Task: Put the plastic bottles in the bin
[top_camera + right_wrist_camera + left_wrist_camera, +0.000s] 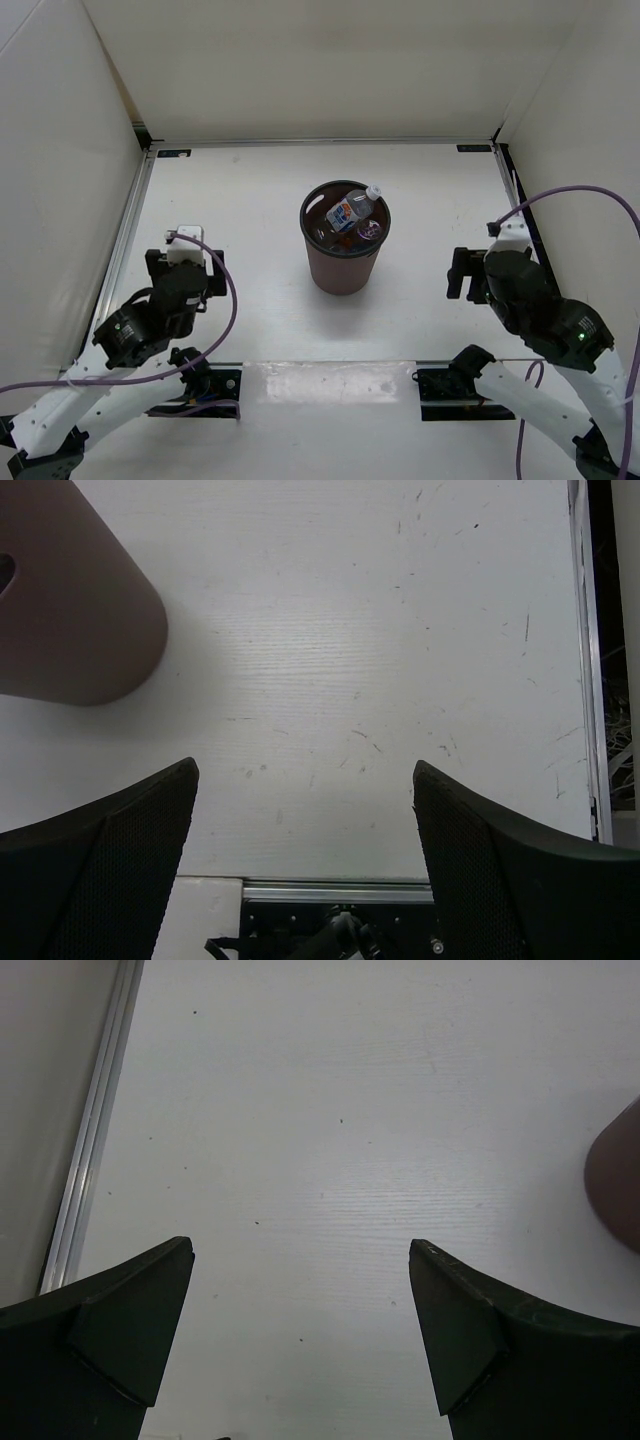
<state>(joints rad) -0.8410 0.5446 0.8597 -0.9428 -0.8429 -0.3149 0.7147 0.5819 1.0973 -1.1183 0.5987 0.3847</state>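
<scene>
At the rim of the bin (343, 270) leans a bottle (353, 211), probably light and slippery; take its neck. Your left fingers (120, 1330) and right fingers (500, 870) gape, empty.

In the top view, left gripper (301, 1260) sits at eight o'clock, right gripper (305, 780) at four o'clock; both spread wide, empty.

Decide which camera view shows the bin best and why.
The top external view: the whole bin shows, with its rim, opening and a labelled bottle inside. The left wrist view catches only a sliver of its wall; the right wrist view shows part of its side.
</scene>
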